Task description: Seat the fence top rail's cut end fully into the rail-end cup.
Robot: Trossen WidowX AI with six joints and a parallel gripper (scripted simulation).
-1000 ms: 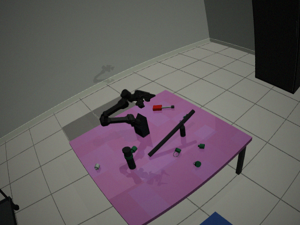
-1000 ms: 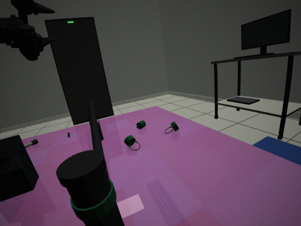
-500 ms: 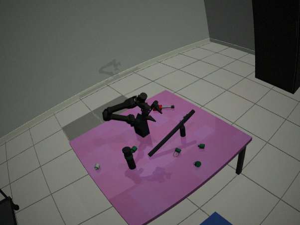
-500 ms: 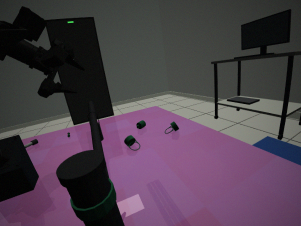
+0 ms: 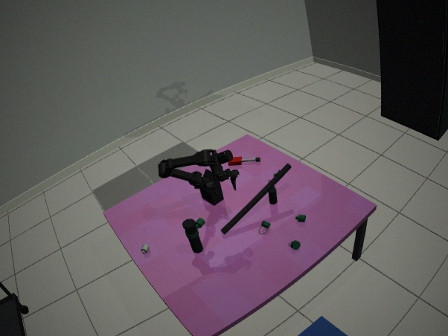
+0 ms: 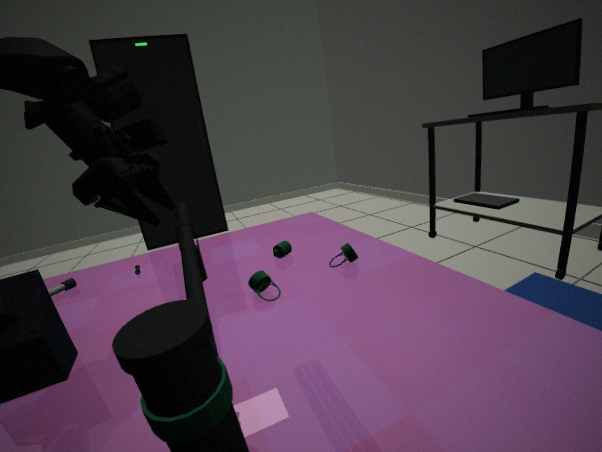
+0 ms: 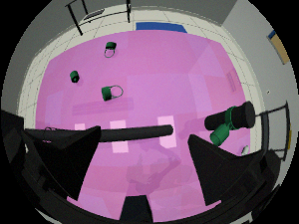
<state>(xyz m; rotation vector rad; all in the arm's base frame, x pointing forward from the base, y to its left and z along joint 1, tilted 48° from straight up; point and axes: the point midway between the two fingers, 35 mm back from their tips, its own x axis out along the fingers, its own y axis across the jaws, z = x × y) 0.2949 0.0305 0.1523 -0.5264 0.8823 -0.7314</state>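
Observation:
The black rail (image 5: 257, 198) (image 6: 187, 255) (image 7: 135, 132) runs slanting over the small post (image 5: 273, 197), through the thin loop at its top. Its near end stops short of the green rail-end cup (image 5: 200, 222) (image 7: 219, 134), with a gap between. The cup hangs on the green brace band (image 5: 192, 235) (image 6: 200, 419) (image 7: 230, 118), high on the big post (image 5: 196, 244) (image 7: 215, 121) just below the post cap (image 5: 189, 224) (image 6: 160, 330) (image 7: 246, 114). The post hides the cup in the exterior view. My gripper (image 5: 234, 181) (image 6: 165, 215) (image 7: 146, 135) is open and empty near the rail; contact is unclear.
Loose green caps (image 5: 266, 224) (image 5: 301, 218) (image 5: 295, 244) lie beyond the rail on the pink table (image 5: 238, 294). A white fitting (image 5: 145, 248) lies left of the big post. A red-handled tool (image 5: 235, 160) lies behind the arm, and a small green piece lies near the rail's far end.

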